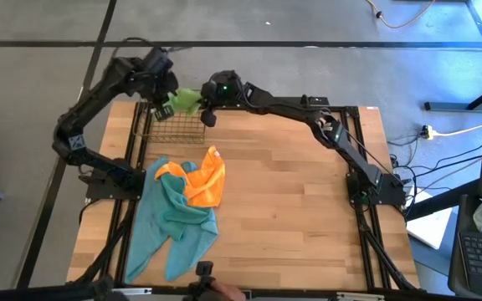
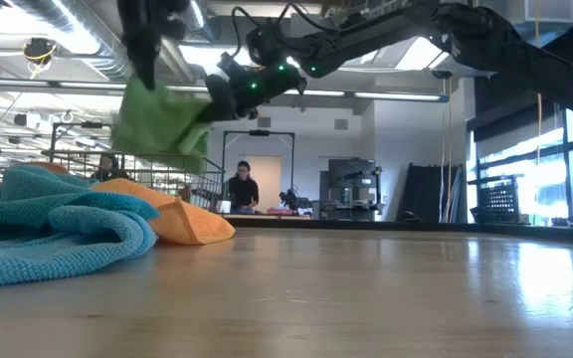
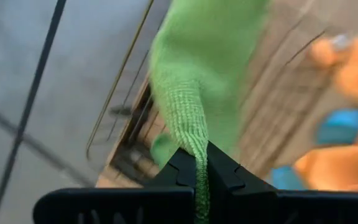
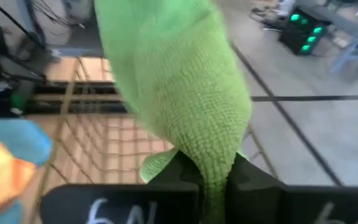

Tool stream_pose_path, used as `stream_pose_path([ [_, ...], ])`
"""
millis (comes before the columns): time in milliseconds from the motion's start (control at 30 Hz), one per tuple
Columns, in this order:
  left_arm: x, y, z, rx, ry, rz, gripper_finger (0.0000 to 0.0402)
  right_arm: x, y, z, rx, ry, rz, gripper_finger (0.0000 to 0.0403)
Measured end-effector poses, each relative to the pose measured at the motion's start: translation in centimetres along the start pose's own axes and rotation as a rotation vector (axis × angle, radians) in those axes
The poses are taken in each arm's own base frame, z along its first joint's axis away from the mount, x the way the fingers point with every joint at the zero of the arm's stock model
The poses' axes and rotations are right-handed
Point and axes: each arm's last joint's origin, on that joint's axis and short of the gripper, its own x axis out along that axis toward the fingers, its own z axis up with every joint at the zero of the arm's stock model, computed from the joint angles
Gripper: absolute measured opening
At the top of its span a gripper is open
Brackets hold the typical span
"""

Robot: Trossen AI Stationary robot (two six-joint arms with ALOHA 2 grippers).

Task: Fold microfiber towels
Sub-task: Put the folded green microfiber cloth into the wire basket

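Teal cloth (image 2: 48,224) lies heaped closest to the low camera, at the near left part of the wooden desk (image 1: 291,209), with an orange towel (image 2: 172,221) resting against and partly over it. From above, the teal towels (image 1: 170,217) spread in a rumpled pile toward the front edge, and the orange towel (image 1: 203,177) sits on their upper right side.

Beyond that pile, at the far left corner of the desk, stands a wire basket (image 1: 174,130). Both arms meet above it, and between them hangs the lime green towel (image 1: 187,100), lifted clear of the desk. In the low view it droops as a green sheet (image 2: 157,124) above the basket's rim.

Left tool (image 3: 201,168): its two dark fingers are pressed together on a narrow edge of the green towel (image 3: 197,74), which rises away from the pinch. Right tool (image 4: 216,171): likewise clamped on a bunched corner of the green towel (image 4: 173,81), with the basket wires visible beneath it. From above, the left tool (image 1: 162,107) sits at the towel's left end and the right tool (image 1: 210,113) at its right end.

A person (image 2: 242,189) stands far back in the room behind the desk.
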Motion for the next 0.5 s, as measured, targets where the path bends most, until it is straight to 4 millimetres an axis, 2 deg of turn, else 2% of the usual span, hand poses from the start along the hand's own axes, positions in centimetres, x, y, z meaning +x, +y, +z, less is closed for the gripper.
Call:
stream_pose_path([
  [167,4.2,0.6,-0.4,0.002,0.024,0.045,0.0,0.0,0.0,0.1,-0.072,-0.013,0.008,0.001],
  [267,6.0,1.1,-0.6,-0.01,0.008,0.052,0.0,0.1,0.1,-0.2,-0.102,0.003,0.012,0.0008],
  [400,7.1,1.4,-1.3,-0.045,0.019,0.029,0.0,0.1,0.1,-0.3,-0.06,0.012,0.028,0.0006],
  [500,7.1,1.3,-1.9,-0.123,0.043,-0.044,0.0,0.2,0.6,-0.4,-0.001,0.008,0.126,0.0009],
])
